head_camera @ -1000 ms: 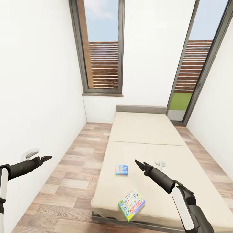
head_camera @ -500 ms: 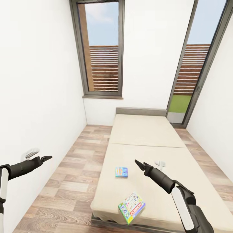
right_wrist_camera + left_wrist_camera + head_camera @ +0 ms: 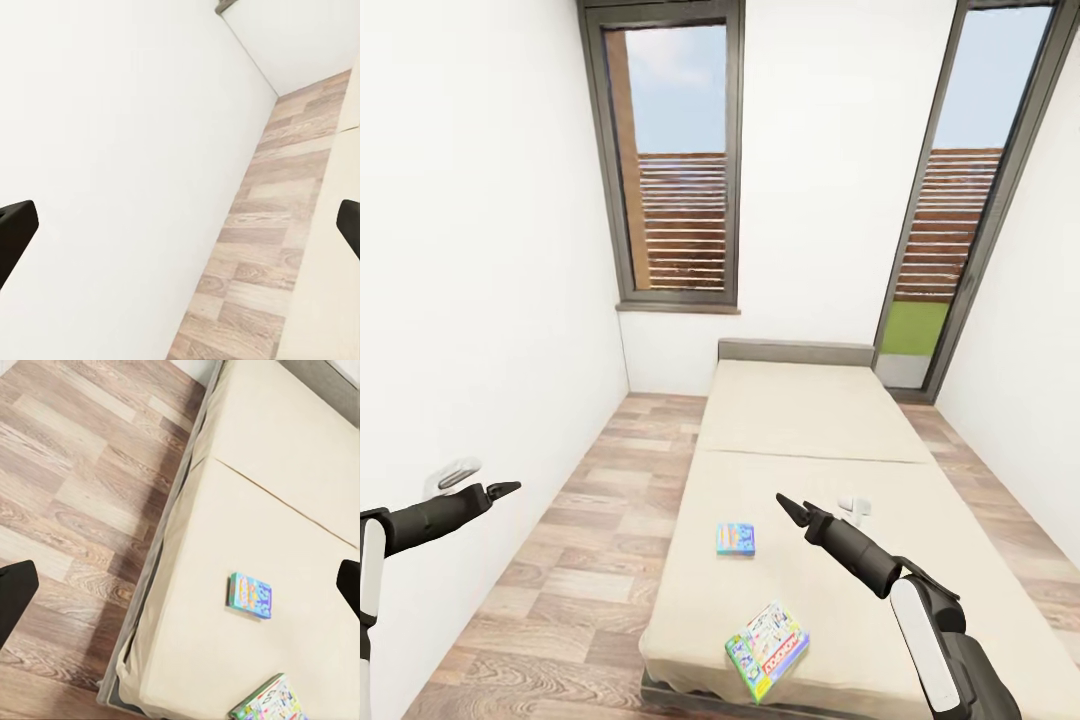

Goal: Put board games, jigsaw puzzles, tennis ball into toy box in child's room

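Two board games lie on the beige bed (image 3: 810, 410) near its foot. One is a small blue box (image 3: 736, 540); the other is larger, with a green border (image 3: 767, 638), and sits at the foot edge. My right gripper (image 3: 790, 505) hovers open above the bed, just right of the blue box. My left gripper (image 3: 508, 489) is open over the wood floor by the left wall. The left wrist view looks down on the bed (image 3: 285, 457), the blue box (image 3: 250, 595) and the green-bordered box (image 3: 271, 703), with the gripper (image 3: 180, 585) open wide above them. The right gripper (image 3: 180, 225) faces the wall, fingers far apart.
A small white part of my arm shows right of my right gripper. A strip of wood floor (image 3: 590, 520) runs between the bed and the white left wall (image 3: 470, 300). Two tall windows (image 3: 682, 160) stand behind the grey headboard (image 3: 796, 351).
The camera has moved: the whole scene sits lower in the picture, and less of the bed's foot shows. Both arms hold the same pose and the boxes lie as before.
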